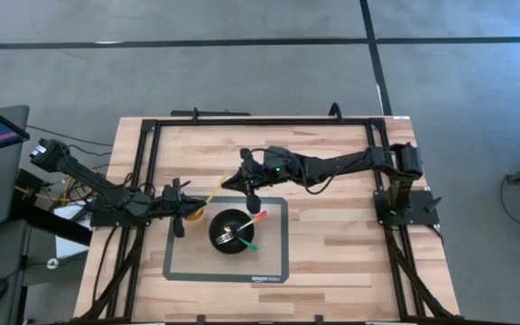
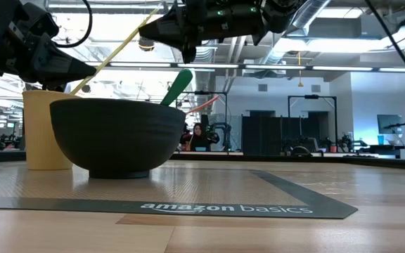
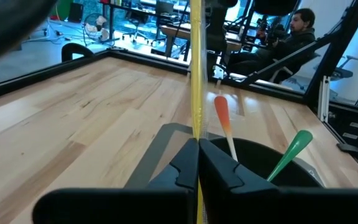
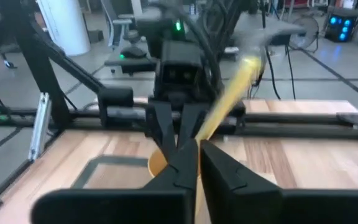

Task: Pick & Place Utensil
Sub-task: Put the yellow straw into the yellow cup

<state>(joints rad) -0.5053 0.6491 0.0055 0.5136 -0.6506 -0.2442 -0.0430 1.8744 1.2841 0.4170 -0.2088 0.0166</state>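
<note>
A thin yellow utensil [image 1: 215, 190] slants up from the yellow cup [image 1: 195, 214] toward the table's far right. My left gripper [image 3: 198, 155] is shut on its lower stretch just above the cup [image 2: 41, 126]. My right gripper [image 4: 197, 152] is shut on it higher up, near its top end [image 1: 242, 178]. Beside the cup, a black bowl [image 1: 233, 231] stands on the grey mat [image 1: 273, 266]. An orange-handled utensil [image 3: 222, 121] and a green-handled utensil [image 3: 294, 149] lean on the bowl's rim. My left gripper pinches the yellow utensil's lower shaft [image 3: 196, 127] between its two fingers, coming about level from the table's left. The fingers lie across the shaft. The utensil stands slanted, its bottom end at the cup's mouth. My right gripper pinches the utensil's upper shaft [image 4: 211, 127] between its two fingers, reaching about level from the table's right. The fingers lie across the shaft. The top end [image 4: 248, 67] sticks out beyond them.
Black frame rails [image 1: 260, 120] run along the table's far and side edges. The bowl sits close to the cup's right. Bare wood [image 1: 350, 244] lies to the right of the mat. A person [image 3: 294, 31] sits in the room beyond the table.
</note>
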